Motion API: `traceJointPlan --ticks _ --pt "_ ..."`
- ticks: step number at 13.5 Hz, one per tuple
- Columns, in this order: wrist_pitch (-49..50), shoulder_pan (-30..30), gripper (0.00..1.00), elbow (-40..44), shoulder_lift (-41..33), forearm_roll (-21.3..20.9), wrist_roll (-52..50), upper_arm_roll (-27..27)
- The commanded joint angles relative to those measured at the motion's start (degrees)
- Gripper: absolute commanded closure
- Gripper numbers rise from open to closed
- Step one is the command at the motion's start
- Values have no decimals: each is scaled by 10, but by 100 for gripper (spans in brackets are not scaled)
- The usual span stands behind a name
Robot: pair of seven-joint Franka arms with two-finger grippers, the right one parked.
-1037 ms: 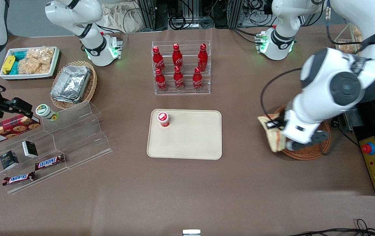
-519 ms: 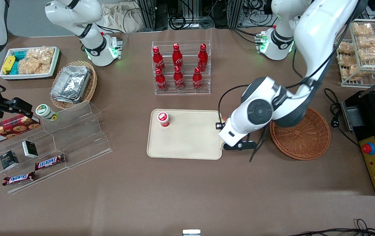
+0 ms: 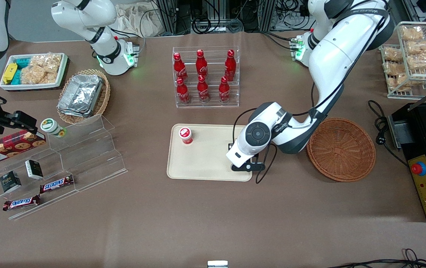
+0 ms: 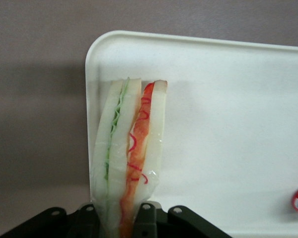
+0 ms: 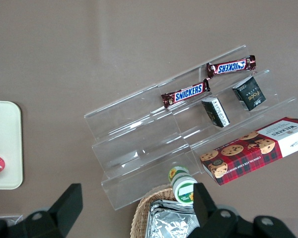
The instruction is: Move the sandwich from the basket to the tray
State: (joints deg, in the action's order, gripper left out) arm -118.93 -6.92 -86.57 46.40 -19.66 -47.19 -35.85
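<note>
A: Report the position and state of the gripper [image 4: 120,225].

B: The gripper is above the tray [image 3: 205,171], over the tray end nearest the basket [image 3: 341,149]. In the front view the wrist housing covers the sandwich. In the left wrist view the two fingers [image 4: 146,218] are clamped on the sandwich [image 4: 129,148], one on each face of the wedge.

A: Give the sandwich location relative to the tray.

B: The sandwich hangs from the gripper over a rounded corner of the tray. Its green filling layer and its red filling layer face the wrist camera. Whether its free end touches the tray surface cannot be determined.

A: State what is on the tray.

B: A small red-capped cup [image 3: 185,135] stands upright on the tray, at the corner toward the parked arm's end and farther from the front camera. It is well apart from the sandwich.

A: State the basket condition.

B: The basket sits on the table [image 3: 213,216] just beside the tray, toward the working arm's end. Only its woven interior is visible.

A: List other items relative to the tray.

B: A clear rack of red bottles [image 3: 202,76] stands farther from the front camera than the tray.
</note>
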Motion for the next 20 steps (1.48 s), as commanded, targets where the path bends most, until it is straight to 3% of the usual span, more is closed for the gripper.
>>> traceJointPlan --ticks 1,5,8,10,12,14,17,20 --pt "-2 -6 0 20 12 -14 -12 4" --pt "4 1 0 21 0 -14 -12 3" --pt "70 11 0 20 -78 -17 -10 6" --pt "142 50 0 12 -152 -6 3 1" --pt "158 114 0 -7 -197 18 19 -28" --pt "164 132 0 -42 -252 48 75 -18" --pt "171 105 1 -96 -341 143 237 121" --pt "179 61 1 -152 -415 180 384 241"
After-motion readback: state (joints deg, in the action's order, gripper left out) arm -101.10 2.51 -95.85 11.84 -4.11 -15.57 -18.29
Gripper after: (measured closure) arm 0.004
